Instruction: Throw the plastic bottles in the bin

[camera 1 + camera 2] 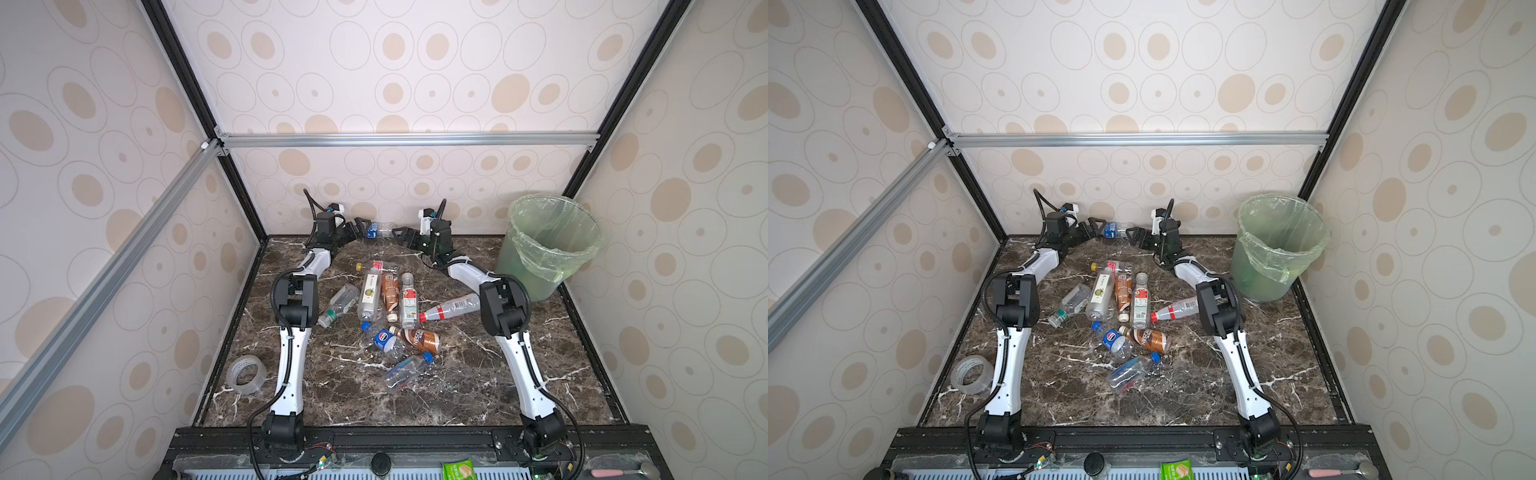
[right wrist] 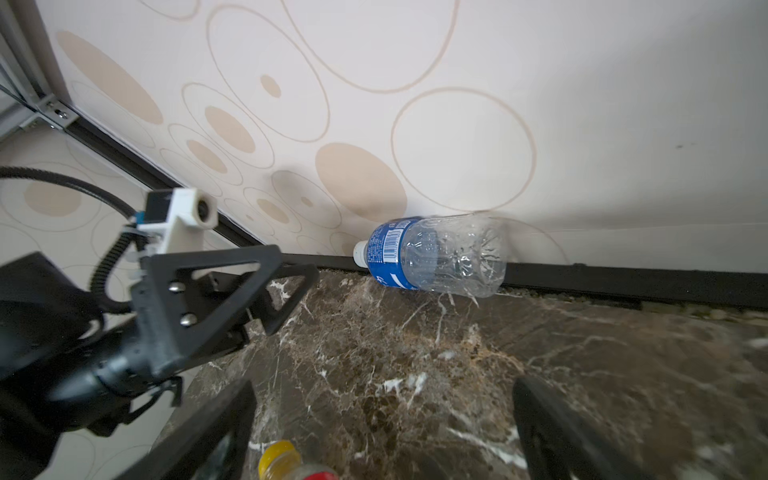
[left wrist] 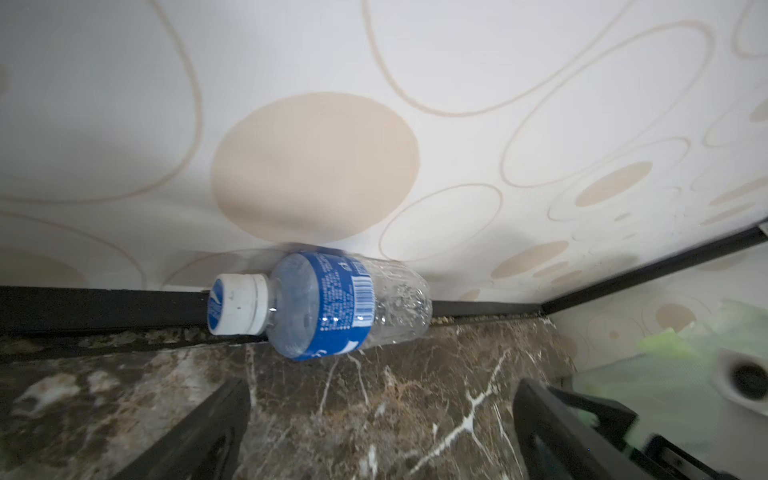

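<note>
A clear plastic bottle [image 1: 380, 230] [image 1: 1116, 229] with a blue label and white cap lies on its side against the back wall. It shows in the left wrist view [image 3: 328, 303] and the right wrist view [image 2: 432, 259]. My left gripper [image 1: 359, 228] [image 3: 380, 415] is open just left of it, at the cap end. My right gripper [image 1: 399, 237] [image 2: 382, 415] is open just right of it, empty. Several more plastic bottles [image 1: 390, 307] [image 1: 1125, 303] lie heaped mid-table. The bin [image 1: 523, 270] [image 1: 1262, 270], lined with a pale green bag, stands at the back right.
A clear roll of tape [image 1: 246, 375] [image 1: 971, 375] sits just inside the table's left edge. A yellow-capped bottle [image 2: 278, 457] lies just under my right gripper. The marble table [image 1: 457, 395] is walled on three sides, with a black rail along the back.
</note>
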